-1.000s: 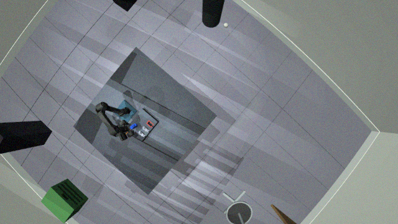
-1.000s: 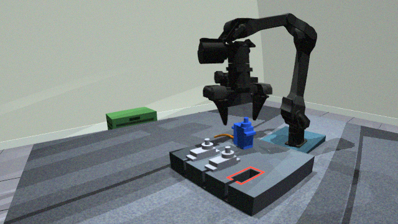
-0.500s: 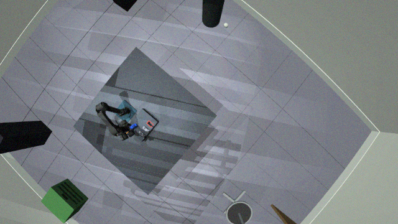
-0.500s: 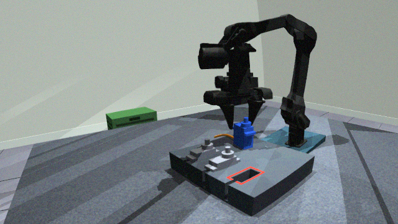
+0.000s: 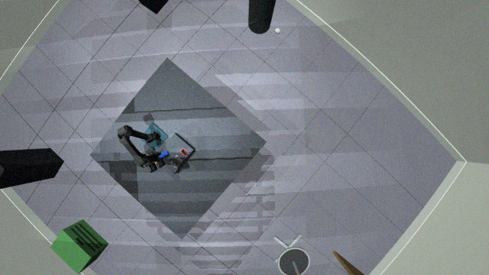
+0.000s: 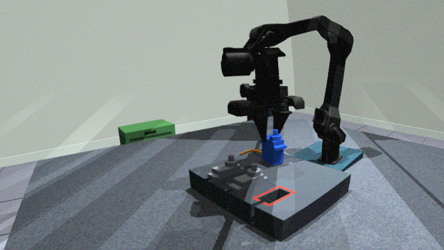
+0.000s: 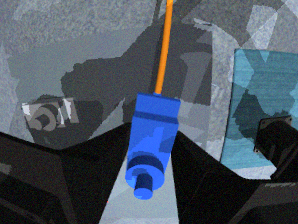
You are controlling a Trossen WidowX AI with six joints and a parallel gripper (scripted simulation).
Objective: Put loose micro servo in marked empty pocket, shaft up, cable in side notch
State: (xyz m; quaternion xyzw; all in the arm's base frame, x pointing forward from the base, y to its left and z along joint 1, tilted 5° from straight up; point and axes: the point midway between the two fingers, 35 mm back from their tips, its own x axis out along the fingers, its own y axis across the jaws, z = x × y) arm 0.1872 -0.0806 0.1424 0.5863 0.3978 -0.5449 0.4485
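While small blue plastic micro servo (image 6: 273, 150) is clamped, seemingly upright, by black parallel-jaw gripper (image 6: 272, 136), red-outlined rectangular pocket (image 6: 274, 195) is left unfilled; lift, insertion, release remain.

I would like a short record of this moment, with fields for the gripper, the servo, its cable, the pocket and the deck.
gripper: shut on the blue servo, fingers pointing down
servo: upright, shaft up, behind the deck, not yet in the pocket
cable: orange, trailing away from the servo body
pocket: red-outlined, empty, near the deck's front corner
deck: dark block; two grey servos already mounted on it
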